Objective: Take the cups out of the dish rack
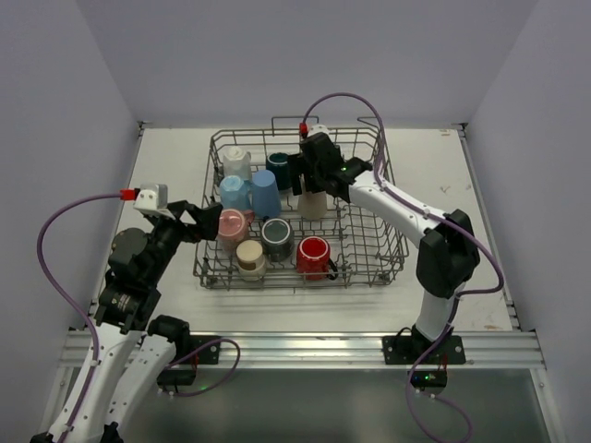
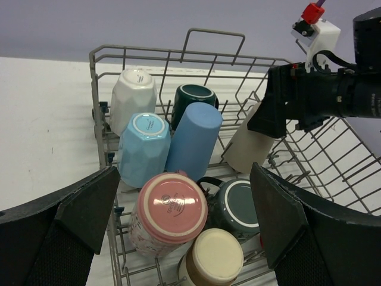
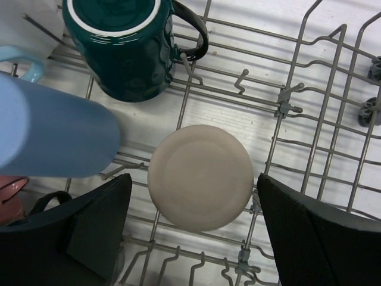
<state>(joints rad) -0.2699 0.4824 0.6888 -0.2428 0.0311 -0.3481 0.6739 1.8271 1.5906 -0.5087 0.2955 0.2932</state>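
The grey wire dish rack (image 1: 399, 242) holds several upside-down cups. My right gripper (image 3: 195, 196) is open and hangs over the beige cup (image 3: 200, 176), one finger on each side with gaps showing. A dark teal mug (image 3: 122, 50) and a blue cup (image 3: 53, 134) lie just beyond it. At the rack's left edge my left gripper (image 2: 184, 196) is open, and between its fingers I see the pink cup (image 2: 172, 208), a cream cup (image 2: 215, 256) and a dark grey mug (image 2: 241, 205). From above, the right gripper (image 1: 309, 175) is mid-rack and the left gripper (image 1: 205, 224) is beside the pink cup (image 1: 231, 224).
A white cup (image 1: 236, 162) and a light blue cup (image 1: 233, 192) stand at the rack's back left, and a red mug (image 1: 313, 256) at the front. Upright tines and the raised loop handle (image 1: 294, 120) surround the cups. White table (image 1: 443, 185) lies to the rack's right.
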